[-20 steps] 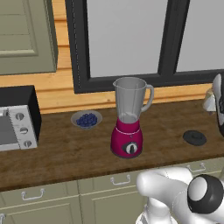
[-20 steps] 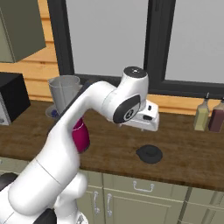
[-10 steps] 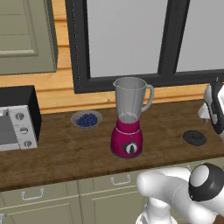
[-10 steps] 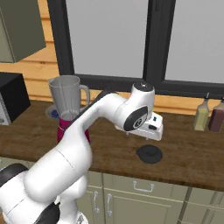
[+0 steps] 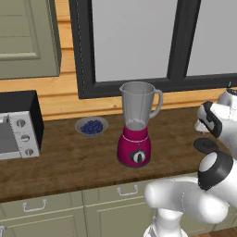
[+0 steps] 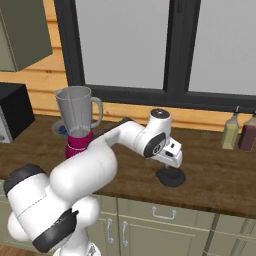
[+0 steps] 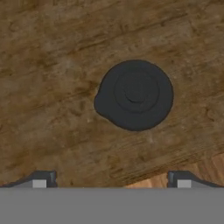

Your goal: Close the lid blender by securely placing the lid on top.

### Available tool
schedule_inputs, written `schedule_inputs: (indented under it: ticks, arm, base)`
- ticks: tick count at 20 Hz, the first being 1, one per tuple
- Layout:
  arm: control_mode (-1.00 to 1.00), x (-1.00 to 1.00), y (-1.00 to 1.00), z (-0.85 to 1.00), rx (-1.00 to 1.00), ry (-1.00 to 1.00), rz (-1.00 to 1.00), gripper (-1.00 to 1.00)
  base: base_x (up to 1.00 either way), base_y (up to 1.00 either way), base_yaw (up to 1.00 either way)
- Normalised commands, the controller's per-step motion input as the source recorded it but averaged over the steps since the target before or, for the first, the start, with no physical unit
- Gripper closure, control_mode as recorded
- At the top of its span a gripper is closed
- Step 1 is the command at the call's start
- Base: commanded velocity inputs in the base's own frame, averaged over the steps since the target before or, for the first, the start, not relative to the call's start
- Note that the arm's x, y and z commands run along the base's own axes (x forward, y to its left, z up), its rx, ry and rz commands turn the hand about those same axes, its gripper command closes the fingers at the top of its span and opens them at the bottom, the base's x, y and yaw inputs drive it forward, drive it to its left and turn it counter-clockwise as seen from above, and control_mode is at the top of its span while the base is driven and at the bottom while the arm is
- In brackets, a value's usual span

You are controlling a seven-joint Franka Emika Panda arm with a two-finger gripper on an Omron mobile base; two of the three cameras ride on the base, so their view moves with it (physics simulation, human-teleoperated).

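Wooden counter (image 7: pixel 52 87) bears lid (image 7: pixel 134 95) lying flat, knob facing up.

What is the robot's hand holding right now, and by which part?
Nothing. The hand is open above the black lid, which lies flat on the wooden counter, its fingertips wide apart and touching nothing.

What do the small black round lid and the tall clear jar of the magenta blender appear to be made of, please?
The small black round lid looks like matte plastic or rubber: dull, with moulded concentric rings. The tall clear blender jar looks like greyish glass or clear plastic: the wall shows through it.
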Motion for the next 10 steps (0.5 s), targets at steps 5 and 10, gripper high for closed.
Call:
schedule_inputs:
  ticks: [5, 10]
  arm:
    - [-1.0, 0.28, -0.5, -0.54, 0.01, 0.04, -0.2, -1.0]
    - [-1.0, 0.0, -0.41, -0.11, 0.06, 0.08, -0.14, -1.0]
  base:
    - [0.0, 0.0, 0.0]
    - [0.0, 0.0, 0.0]
